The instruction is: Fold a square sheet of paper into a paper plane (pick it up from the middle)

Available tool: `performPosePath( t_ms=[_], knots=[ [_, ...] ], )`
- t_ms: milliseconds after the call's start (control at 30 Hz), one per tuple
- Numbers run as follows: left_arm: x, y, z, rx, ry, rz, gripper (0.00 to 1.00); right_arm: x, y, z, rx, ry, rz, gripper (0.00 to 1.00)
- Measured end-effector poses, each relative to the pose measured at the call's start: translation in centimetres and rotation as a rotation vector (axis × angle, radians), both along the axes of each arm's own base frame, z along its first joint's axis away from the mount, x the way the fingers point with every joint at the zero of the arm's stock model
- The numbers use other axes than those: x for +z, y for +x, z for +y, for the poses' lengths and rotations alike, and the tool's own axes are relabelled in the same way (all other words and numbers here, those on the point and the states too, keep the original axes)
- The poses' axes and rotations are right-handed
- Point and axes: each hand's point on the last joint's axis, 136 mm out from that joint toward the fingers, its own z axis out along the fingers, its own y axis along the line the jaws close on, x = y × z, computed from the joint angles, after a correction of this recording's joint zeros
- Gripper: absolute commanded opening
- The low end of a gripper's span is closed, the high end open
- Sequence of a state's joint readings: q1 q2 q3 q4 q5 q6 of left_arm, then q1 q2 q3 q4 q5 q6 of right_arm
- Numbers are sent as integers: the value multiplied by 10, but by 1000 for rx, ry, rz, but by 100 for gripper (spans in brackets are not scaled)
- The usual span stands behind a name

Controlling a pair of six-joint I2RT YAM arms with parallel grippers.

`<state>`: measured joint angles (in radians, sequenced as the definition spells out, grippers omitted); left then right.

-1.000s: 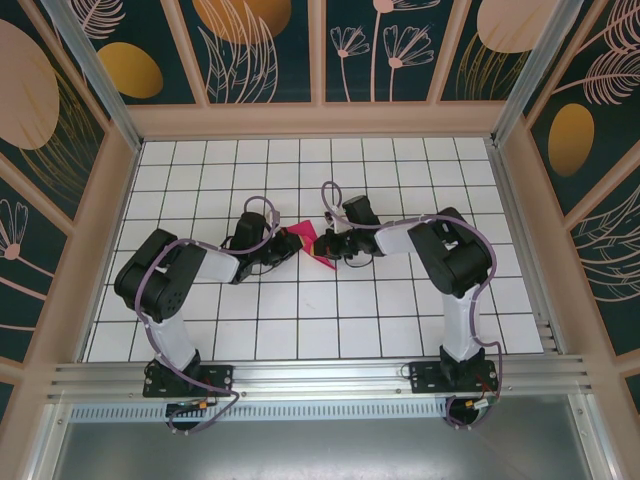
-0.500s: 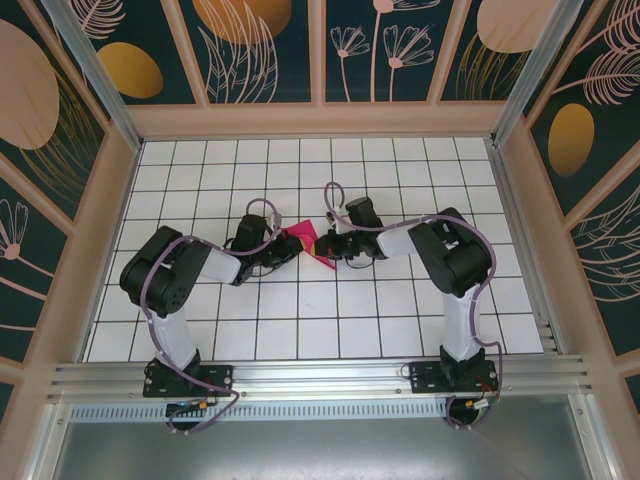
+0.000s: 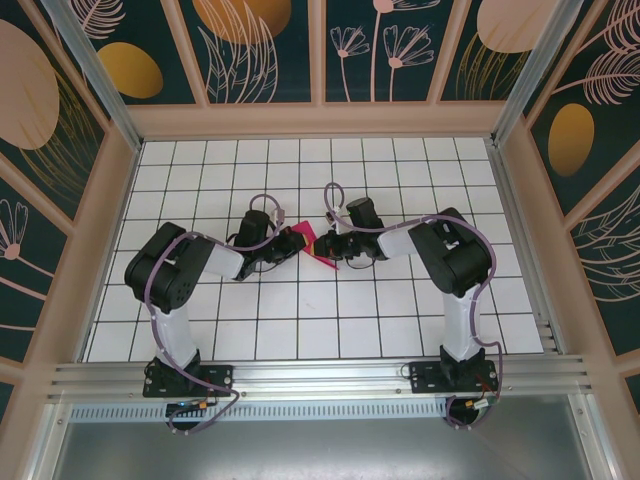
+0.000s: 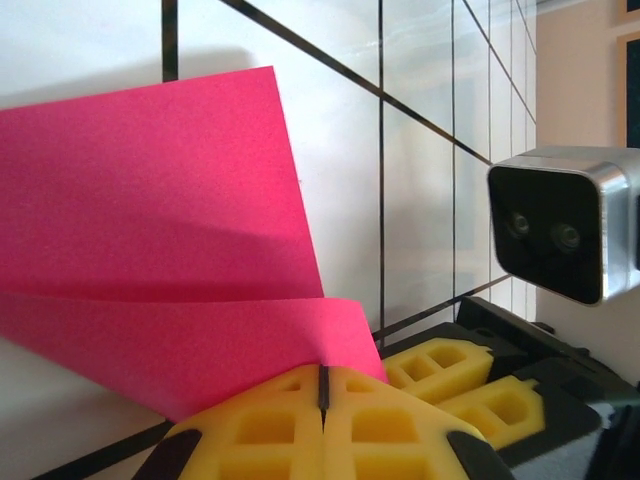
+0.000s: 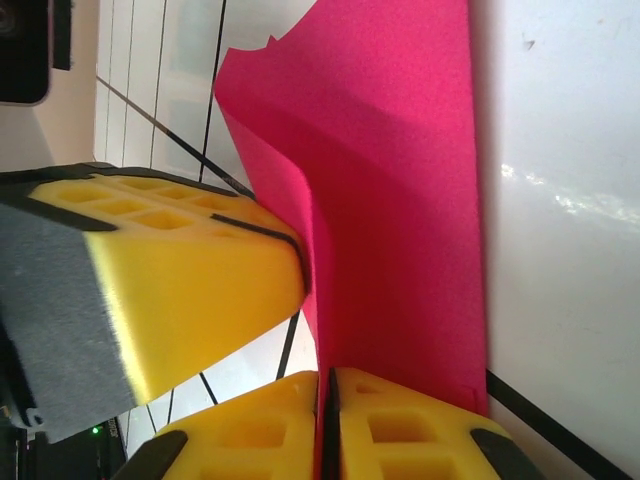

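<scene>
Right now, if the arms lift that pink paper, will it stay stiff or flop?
Probably floppy: the pink sheet curls over where the left fingers pinch it. Likely light, since a thin flap stands up unsupported. With the right fingers pinching too, pulling could tear it.

Taken from high above and behind the arm bases [image 3: 185, 380], looking down on the whole gridded table [image 3: 320, 300] from well back. Shot from each wrist at close range, low over yellow fingertips [image 4: 260, 430], facing one another across the same pink paper [image 3: 303, 238] at mid-table, catching the right wrist's camera [image 4: 560, 228] in the left wrist view.
</scene>
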<state>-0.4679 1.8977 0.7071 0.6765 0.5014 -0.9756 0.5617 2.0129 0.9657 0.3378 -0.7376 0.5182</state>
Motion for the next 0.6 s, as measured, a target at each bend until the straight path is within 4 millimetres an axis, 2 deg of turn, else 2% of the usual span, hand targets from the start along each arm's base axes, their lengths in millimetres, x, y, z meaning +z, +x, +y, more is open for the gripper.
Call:
performPosePath(
  t_ms=[467,600],
  knots=[
    [-10,1,0,-7,31,20,0,1,0,0,1,9,-13,16],
    [-11,1,0,-10,35,21,0,3,0,0,-2,6,-14,20]
  ],
)
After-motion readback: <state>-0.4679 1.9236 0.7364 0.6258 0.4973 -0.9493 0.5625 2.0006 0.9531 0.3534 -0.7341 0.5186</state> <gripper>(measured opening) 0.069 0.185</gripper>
